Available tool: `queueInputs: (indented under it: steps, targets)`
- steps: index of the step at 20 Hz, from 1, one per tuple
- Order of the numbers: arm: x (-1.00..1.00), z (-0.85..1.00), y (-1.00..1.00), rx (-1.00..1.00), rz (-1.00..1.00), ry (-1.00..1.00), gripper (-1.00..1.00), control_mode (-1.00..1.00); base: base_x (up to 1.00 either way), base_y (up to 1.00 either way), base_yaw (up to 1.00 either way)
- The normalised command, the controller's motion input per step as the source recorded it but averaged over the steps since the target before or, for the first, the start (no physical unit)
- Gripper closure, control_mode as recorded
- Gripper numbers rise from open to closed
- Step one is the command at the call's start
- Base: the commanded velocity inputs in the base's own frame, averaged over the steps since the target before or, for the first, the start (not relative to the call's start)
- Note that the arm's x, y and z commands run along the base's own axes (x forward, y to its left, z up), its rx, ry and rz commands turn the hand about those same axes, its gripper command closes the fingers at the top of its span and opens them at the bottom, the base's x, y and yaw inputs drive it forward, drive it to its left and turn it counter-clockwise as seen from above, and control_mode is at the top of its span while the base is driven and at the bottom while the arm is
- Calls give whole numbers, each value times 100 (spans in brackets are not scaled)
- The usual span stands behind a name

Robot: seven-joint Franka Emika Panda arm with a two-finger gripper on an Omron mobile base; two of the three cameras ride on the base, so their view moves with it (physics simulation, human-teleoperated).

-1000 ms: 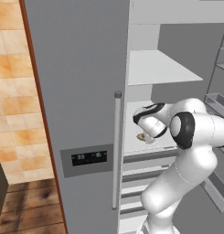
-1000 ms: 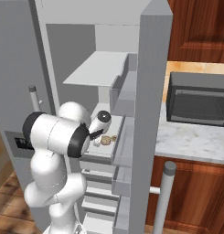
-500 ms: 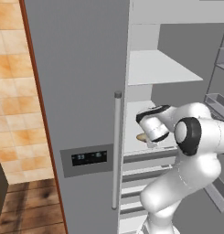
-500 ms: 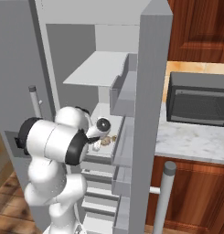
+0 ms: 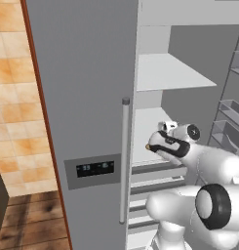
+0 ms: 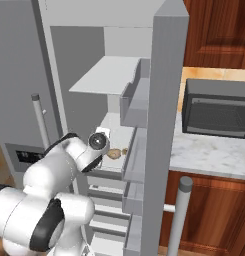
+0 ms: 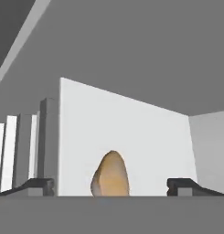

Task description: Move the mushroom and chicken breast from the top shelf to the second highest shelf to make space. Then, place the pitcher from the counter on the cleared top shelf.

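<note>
The chicken breast (image 7: 111,176), a tan oval lump, lies on the broad white second highest shelf (image 5: 146,128). My gripper (image 7: 112,185) is open, with one dark fingertip (image 7: 38,185) on each side of the lump and a gap to both. The arm reaches into the open fridge, where the gripper (image 5: 152,145) hovers just over that plate. The chicken breast (image 6: 114,153) sits in front of the gripper (image 6: 107,151). The tiny brown mushroom (image 6: 125,151) lies just right of it on the same plate. Above, the shallower top shelf (image 5: 169,73) is bare. The pitcher is out of view.
The shut left fridge door (image 5: 82,112) with its bar handle (image 5: 124,161) stands close by. The open right door with its bins (image 6: 164,130) flanks the arm. Drawers (image 5: 152,178) lie below the shelf. A microwave (image 6: 216,107) stands on the marble counter (image 6: 209,155).
The hand has lifted away from the shelf plate and the arm's elbow has sunk low. The chicken breast and the mushroom lie where they were.
</note>
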Motion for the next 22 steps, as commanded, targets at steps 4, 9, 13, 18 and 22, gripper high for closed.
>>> queueInputs:
  steps: [4, 9, 13, 18, 22]
  targets:
    - [-23, 100, -32, -21, -2, 36, -100, -100, 0, 0, 0]
    - [-62, 63, -6, -25, 0, 30, -100, -100, 0, 0, 0]
    - [-100, 8, 1, -10, 1, -3, -100, -100, 0, 0, 0]
    - [-100, 2, 27, 5, -7, -30, -100, -100, 0, 0, 0]
    - [-61, 4, 53, 21, -41, -54, -100, -100, 0, 0, 0]
